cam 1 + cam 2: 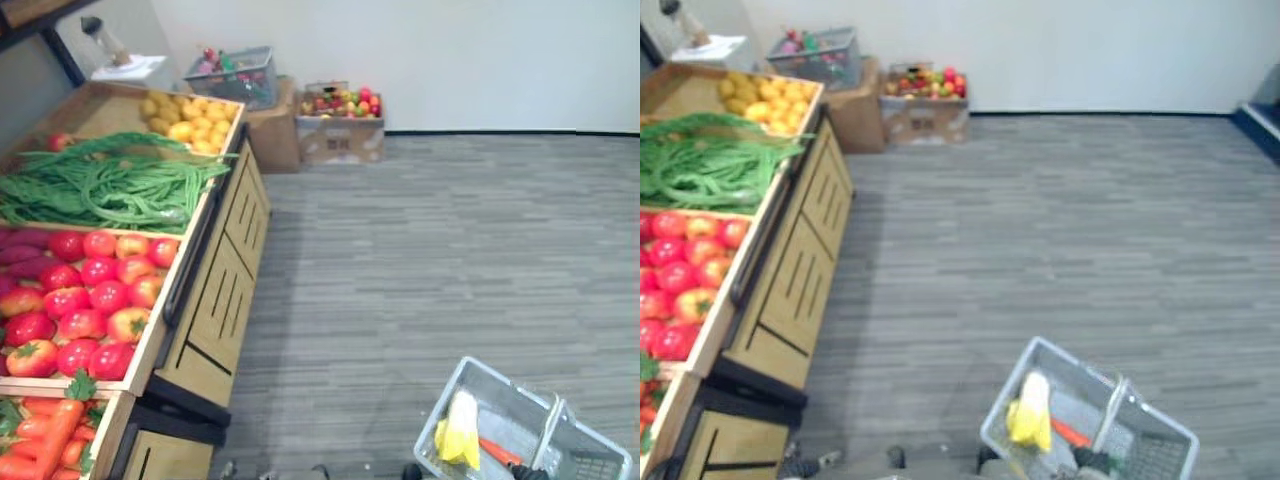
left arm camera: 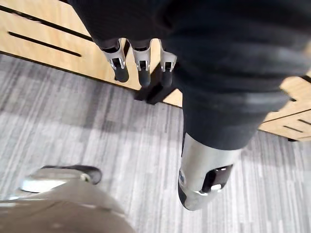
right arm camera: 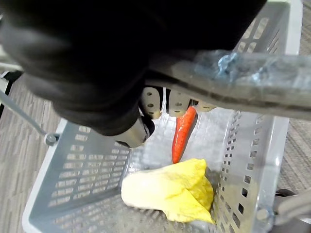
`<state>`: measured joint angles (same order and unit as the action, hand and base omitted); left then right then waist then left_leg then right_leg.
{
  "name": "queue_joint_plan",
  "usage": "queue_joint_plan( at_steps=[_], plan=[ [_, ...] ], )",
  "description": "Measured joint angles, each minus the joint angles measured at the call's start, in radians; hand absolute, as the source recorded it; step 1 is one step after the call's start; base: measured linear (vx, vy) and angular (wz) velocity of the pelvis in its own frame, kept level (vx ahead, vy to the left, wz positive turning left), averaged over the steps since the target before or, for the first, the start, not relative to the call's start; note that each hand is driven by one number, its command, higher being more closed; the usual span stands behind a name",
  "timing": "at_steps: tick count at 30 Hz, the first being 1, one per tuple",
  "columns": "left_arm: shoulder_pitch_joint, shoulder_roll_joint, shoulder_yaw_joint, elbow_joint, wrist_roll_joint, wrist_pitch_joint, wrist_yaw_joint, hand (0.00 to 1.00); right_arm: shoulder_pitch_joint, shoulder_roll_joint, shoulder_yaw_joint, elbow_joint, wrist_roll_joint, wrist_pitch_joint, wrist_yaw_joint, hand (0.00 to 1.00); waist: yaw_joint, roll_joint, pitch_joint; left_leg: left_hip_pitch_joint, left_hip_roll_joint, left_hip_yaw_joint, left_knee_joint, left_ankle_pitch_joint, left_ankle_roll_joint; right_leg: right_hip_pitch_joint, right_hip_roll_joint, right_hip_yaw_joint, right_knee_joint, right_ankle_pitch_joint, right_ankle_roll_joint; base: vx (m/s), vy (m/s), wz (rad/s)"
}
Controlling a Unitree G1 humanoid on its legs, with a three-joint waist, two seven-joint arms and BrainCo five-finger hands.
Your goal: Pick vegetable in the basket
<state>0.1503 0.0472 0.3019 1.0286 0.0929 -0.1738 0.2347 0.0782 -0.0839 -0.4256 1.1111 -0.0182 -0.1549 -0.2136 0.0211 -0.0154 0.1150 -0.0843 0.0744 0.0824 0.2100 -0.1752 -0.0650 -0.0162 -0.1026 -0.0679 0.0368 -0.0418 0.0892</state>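
At 7 o'clock in the head views, carrots (image 1: pixel 45 440) with green tops, in the nearest bin of a wooden produce stand (image 1: pixel 225 290). Next bin, toward 9 o'clock: red tomatoes (image 1: pixel 90 300) piled close, with purple tubers (image 1: pixel 25 255) at their far left edge. Beyond, at 10 o'clock, a tangle of green long beans (image 1: pixel 100 185). Then yellow round fruit (image 1: pixel 190 118) in the farthest bin, at 11 o'clock.

Against the white wall near 12 o'clock, a grey plastic basket (image 1: pixel 235 72) of mixed produce on a cardboard box (image 1: pixel 272 140). Just beside it, a second cardboard box (image 1: pixel 340 140) topped with red, yellow and green fruit. Dark print on its front, too small to read. Grey striped carpet (image 1: pixel 430 250) across the middle and right.

Left hand (image 2: pixel 141 65) hanging beside the stand's slotted wooden front. Fingers straight and slack, thumb apart, nothing held.

At 5 o'clock, a grey plastic shopping basket (image 1: pixel 505 400) with perforated walls. Right hand (image 3: pixel 151 103) curled round its handle (image 3: pixel 228 73), a grey bar wrapped in clear film.

Inside the basket, toward its 9 o'clock end, a yellow leafy cabbage (image 1: pixel 460 428). Just beside that, toward 3 o'clock, a single carrot (image 1: pixel 497 452) lying on the basket floor, narrow tip at the cabbage, touching or nearly so.
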Motion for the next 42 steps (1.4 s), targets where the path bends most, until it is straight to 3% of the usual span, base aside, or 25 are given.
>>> queue_joint_plan(
  at_steps=[6, 9, 10, 13, 14, 16, 18, 19, 20, 23, 26, 27, 29, 36, 42],
  plan=[
    [-0.005, -0.007, -0.003, 0.002, 0.037, 0.001, -0.001, 0.0, -0.001, 0.029, 0.021, -0.047, -0.003, -0.002, 0.002, 1.0, 0.015, -0.006, -0.015, 0.061, -0.016, 0.11, -0.031, -0.029, 0.028, -0.015, -0.019, 0.029, 0.014, 0.006, 0.016, 0.14, 0.092, -0.48],
    [-0.022, -0.005, -0.034, 0.007, 0.046, 0.002, -0.004, 0.0, -0.009, 0.046, 0.006, -0.084, -0.003, -0.002, 0.005, 1.0, 0.045, 0.007, -0.006, 0.096, 0.013, 0.17, -0.028, -0.047, 0.032, -0.128, -0.003, 0.016, 0.243, -0.012, 0.021, 0.05, 0.031, -0.59],
    [-0.025, -0.001, -0.045, 0.007, 0.048, 0.002, -0.005, 0.0, -0.014, 0.042, -0.006, -0.106, -0.003, -0.006, 0.005, 1.0, 0.043, 0.005, 0.0, 0.12, 0.017, 0.183, -0.022, -0.057, 0.036, -0.185, -0.012, -0.016, 0.392, -0.016, 0.017, 0.02, 0.047, -0.3],
    [-0.023, 0.019, -0.058, 0.006, 0.048, 0.002, -0.005, 0.0, -0.007, 0.051, -0.012, -0.125, -0.006, -0.023, 0.004, 1.0, 0.029, -0.013, 0.011, 0.183, 0.013, 0.182, 0.005, -0.101, 0.055, -0.244, -0.085, -0.095, 0.651, -0.025, 0.009, 0.04, 0.026, 0.05],
    [-0.021, 0.021, -0.058, 0.004, 0.048, 0.002, -0.005, 0.0, -0.004, 0.053, -0.011, -0.129, -0.01, -0.026, 0.004, 1.0, 0.028, -0.02, 0.007, 0.192, 0.012, 0.18, 0.004, -0.104, 0.055, -0.243, -0.1, -0.111, 0.665, -0.034, 0.002, 0.03, -0.014, 0.19],
    [-0.022, 0.023, -0.057, 0.002, 0.047, 0.002, -0.005, 0.0, -0.009, 0.053, -0.011, -0.134, -0.022, -0.026, 0.004, 1.0, 0.034, -0.023, 0.004, 0.193, 0.02, 0.173, 0.005, -0.108, 0.048, -0.243, -0.142, -0.169, 0.618, -0.043, -0.012, 0.09, -0.052, 0.07],
    [-0.028, 0.021, -0.047, 0.002, 0.047, 0.002, -0.006, 0.0, -0.017, 0.055, -0.019, -0.131, -0.023, -0.025, 0.006, 1.0, 0.035, -0.023, 0.003, 0.177, 0.044, 0.157, 0.025, -0.113, 0.031, -0.219, -0.153, -0.185, 0.462, -0.029, -0.005, 0.14, -0.147, 0.1],
    [-0.027, 0.022, -0.032, 0.0, 0.047, 0.002, -0.007, 0.0, -0.014, 0.06, -0.021, -0.119, -0.023, -0.023, 0.006, 1.0, 0.035, -0.034, 0.0, 0.169, 0.053, 0.144, 0.042, -0.122, 0.014, -0.186, -0.157, -0.18, 0.349, 0.045, -0.007, 0.12, -0.196, 0.2],
    [-0.026, 0.021, -0.02, 0.001, 0.047, 0.002, -0.007, 0.0, -0.014, 0.062, -0.025, -0.109, -0.022, -0.022, 0.007, 1.0, 0.036, -0.042, -0.001, 0.168, 0.056, 0.134, 0.044, -0.126, 0.004, -0.172, -0.151, -0.165, 0.328, 0.033, 0.021, 0.17, -0.358, 0.24],
    [-0.025, -0.02, 0.004, 0.008, 0.046, 0.004, -0.007, 0.0, -0.015, 0.046, -0.061, -0.104, -0.02, -0.009, 0.006, 1.0, 0.034, 0.009, -0.022, 0.164, 0.104, 0.092, 0.011, -0.098, -0.041, -0.154, -0.103, -0.197, 0.311, 0.01, 0.014, 0.11, -0.252, 0.24],
    [-0.024, -0.031, 0.02, 0.024, 0.035, 0.002, -0.009, 0.0, -0.014, 0.04, -0.103, -0.051, -0.02, 0.003, 0.011, 1.0, 0.034, 0.013, -0.034, 0.176, 0.112, 0.066, -0.043, -0.064, -0.067, -0.097, -0.08, -0.235, 0.217, -0.032, 0.028, 0.07, -0.18, 0.23],
    [-0.023, -0.033, 0.021, 0.036, 0.015, 0.002, -0.011, 0.0, -0.015, 0.039, -0.113, -0.025, -0.021, 0.004, 0.015, 1.0, 0.033, 0.029, -0.045, 0.175, 0.122, 0.056, -0.05, -0.05, -0.07, -0.066, -0.058, -0.245, 0.155, -0.021, 0.027, 0.03, -0.158, 0.3],
    [-0.003, -0.036, 0.021, 0.047, -0.032, 0.002, -0.015, 0.0, -0.014, 0.025, -0.117, 0.017, -0.021, 0.005, 0.02, 1.0, 0.023, 0.03, -0.059, 0.172, 0.137, 0.033, -0.045, -0.039, -0.082, -0.014, -0.024, -0.266, 0.069, 0.01, 0.02, 0.0, -0.087, 0.21],
    [0.013, -0.019, -0.011, 0.088, -0.131, 0.008, -0.029, 0.0, -0.004, 0.02, -0.117, 0.057, -0.022, 0.012, 0.024, 1.0, 0.008, 0.035, -0.079, 0.11, 0.151, 0.052, 0.043, -0.033, -0.084, 0.042, 0.0, -0.287, -0.055, 0.064, 0.011, -0.03, -0.027, 0.06],
    [0.001, -0.001, -0.052, 0.12, -0.133, 0.01, -0.046, 0.0, -0.008, 0.018, -0.105, 0.065, 0.027, 0.01, 0.03, 1.0, 0.007, 0.036, -0.078, 0.153, 0.124, 0.099, -0.105, 0.034, -0.089, 0.046, 0.001, -0.291, -0.143, 0.131, 0.003, -0.03, 0.002, 0.03]
  ],
)
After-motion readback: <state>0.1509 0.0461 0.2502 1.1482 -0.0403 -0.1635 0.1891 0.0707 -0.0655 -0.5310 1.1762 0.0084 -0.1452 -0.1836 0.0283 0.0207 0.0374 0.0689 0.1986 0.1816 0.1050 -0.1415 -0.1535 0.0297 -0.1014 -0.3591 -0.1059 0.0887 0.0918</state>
